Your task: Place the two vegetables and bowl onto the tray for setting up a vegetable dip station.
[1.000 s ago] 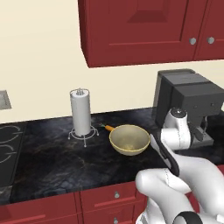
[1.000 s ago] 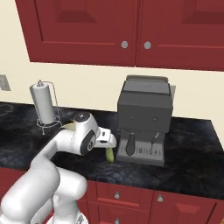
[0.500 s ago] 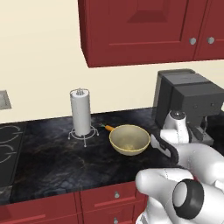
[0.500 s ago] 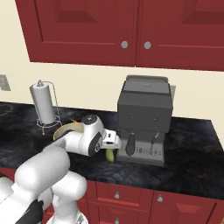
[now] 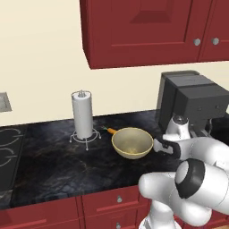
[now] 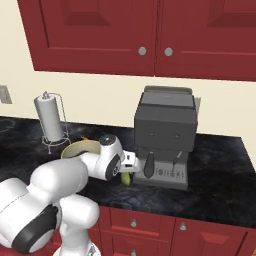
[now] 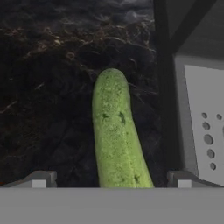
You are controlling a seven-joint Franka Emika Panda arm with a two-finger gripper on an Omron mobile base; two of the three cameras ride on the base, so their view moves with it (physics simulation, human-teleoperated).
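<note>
Here the claw hangs low over the dark counter with its two fingers spread wide, one on each side of a green cucumber; nothing is pinched, and whether the fingertips touch the vegetable cannot be told; the cucumber lies flat on the stone, pointing away from the hand, just beside the base of the grey coffee machine; from the right base view the cucumber's tip peeks out under the white hand, in front of the machine's left corner; farther left along the counter the cream bowl sits upright; the orange carrot lies just behind its left rim; to the left of them, the paper towel holder stands upright; red cabinets hang above.
</note>
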